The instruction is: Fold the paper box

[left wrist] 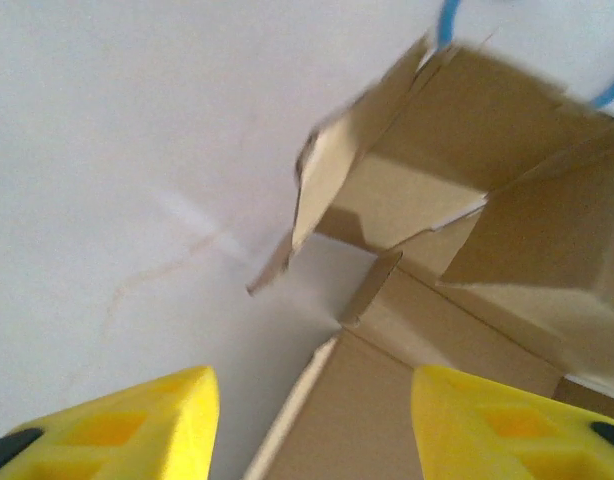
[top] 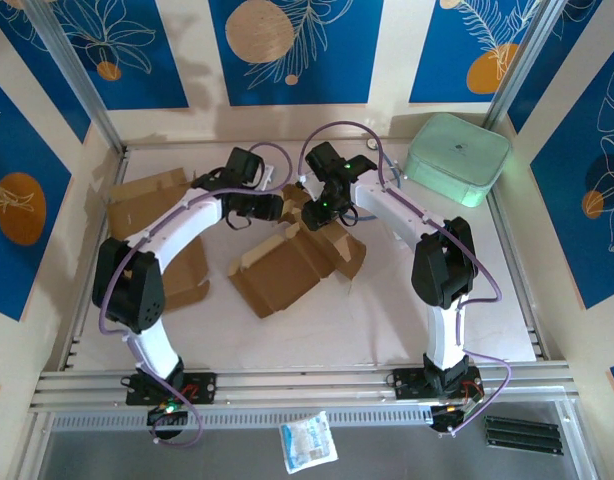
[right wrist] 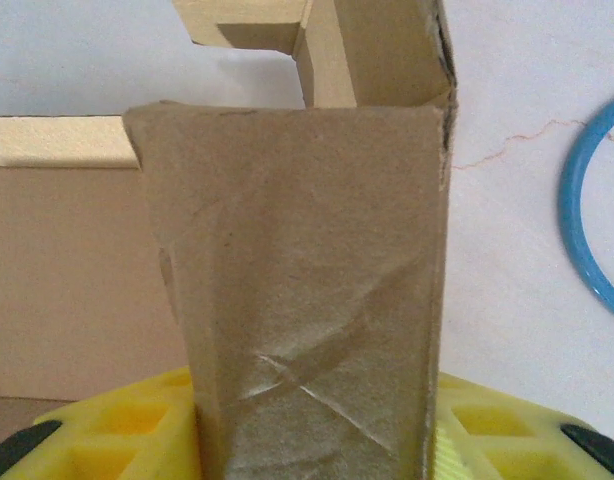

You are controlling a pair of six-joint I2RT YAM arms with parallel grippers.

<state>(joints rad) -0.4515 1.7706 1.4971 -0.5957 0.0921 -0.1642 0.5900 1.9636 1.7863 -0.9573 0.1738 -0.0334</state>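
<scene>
Box (top: 287, 272) mid-worktop (top: 387, 320), partly folded. Right tool (right wrist: 317, 430) pinching its upright flap (right wrist: 307, 260); left tool (left wrist: 312, 410) spread, just over the box.

No text can be read. A small white-and-blue printed packet (top: 308, 442), on the near side of the brown cardboard box (top: 287, 272), carries print too small to make out. The pale-green lidded plastic container (top: 457, 158), beyond the box to the right, bears a faint illegible mark.

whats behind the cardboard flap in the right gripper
Behind the flap, held in the right gripper, more panels of the paper box stand up, with white table beyond and a blue ring off right. The flap covers whatever lies directly behind its middle.
</scene>
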